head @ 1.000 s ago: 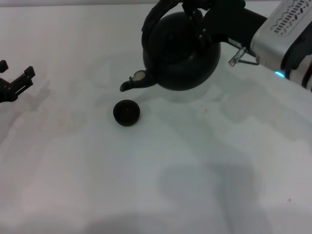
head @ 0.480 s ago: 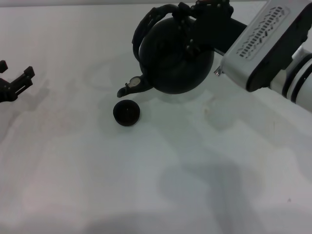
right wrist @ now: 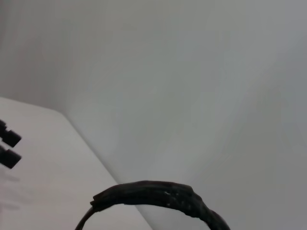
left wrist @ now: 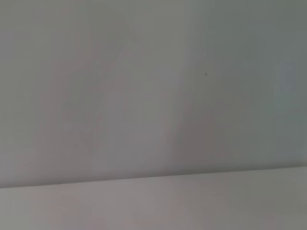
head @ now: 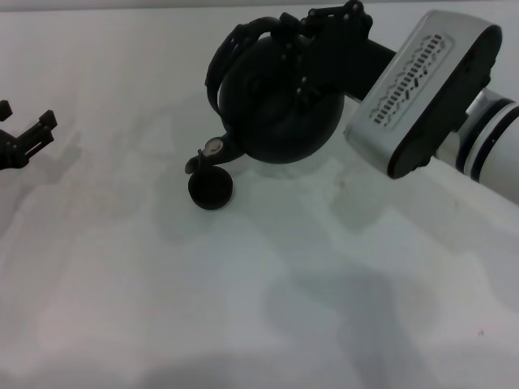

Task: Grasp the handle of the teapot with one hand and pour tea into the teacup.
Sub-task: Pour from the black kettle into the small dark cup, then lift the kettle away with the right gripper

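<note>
The teapot (head: 272, 113) I hold is matte black, a pale spot on its spout; its handle (head: 231, 49) is ribbed black. The teacup (head: 211, 188) is brown-black. My arm (head: 422, 97) is silver on the white table (head: 243, 308).

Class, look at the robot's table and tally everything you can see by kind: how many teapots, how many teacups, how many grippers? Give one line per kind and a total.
Teapots: 1, the teapot, tilted, held by its handle
Teacups: 1, the teacup, below the spout
Grippers: 2, the right gripper on the handle, the left gripper idle at the table's left edge
Total: 4
</note>
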`<state>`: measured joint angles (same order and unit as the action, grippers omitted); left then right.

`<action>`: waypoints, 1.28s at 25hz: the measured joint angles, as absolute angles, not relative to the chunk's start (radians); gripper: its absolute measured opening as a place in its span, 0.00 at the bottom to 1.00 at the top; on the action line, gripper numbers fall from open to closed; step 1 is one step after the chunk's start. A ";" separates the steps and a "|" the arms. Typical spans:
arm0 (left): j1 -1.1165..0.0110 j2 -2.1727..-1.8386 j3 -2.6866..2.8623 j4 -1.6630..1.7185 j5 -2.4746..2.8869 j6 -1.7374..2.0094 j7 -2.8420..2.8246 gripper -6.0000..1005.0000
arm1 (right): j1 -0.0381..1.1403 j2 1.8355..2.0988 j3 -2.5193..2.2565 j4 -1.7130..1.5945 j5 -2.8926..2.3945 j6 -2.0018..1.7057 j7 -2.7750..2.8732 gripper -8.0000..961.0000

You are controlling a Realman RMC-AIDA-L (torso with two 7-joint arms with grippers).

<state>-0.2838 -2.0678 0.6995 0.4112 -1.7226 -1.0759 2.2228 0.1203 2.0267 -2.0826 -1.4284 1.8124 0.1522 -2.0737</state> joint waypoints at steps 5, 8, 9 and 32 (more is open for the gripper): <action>-0.286 -2.068 0.699 0.411 -1.723 -1.076 2.223 0.79 | 0.120 2.026 -2.096 -1.428 1.812 0.149 -2.114 0.13; -0.286 -2.068 0.699 0.411 -1.723 -1.076 2.223 0.79 | 0.120 2.026 -2.097 -1.425 1.812 0.144 -2.134 0.13; -0.286 -2.068 0.699 0.411 -1.723 -1.076 2.223 0.79 | 0.120 2.026 -2.098 -1.423 1.813 0.137 -2.146 0.13; -0.285 -2.068 0.701 0.411 -1.723 -1.077 2.223 0.79 | 0.127 2.026 -2.101 -1.401 1.810 0.107 -2.231 0.12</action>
<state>-0.2852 -2.0678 0.7010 0.4110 -1.7226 -1.0769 2.2227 0.1270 2.0264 -2.1008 -1.4005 1.8099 0.1073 -2.2313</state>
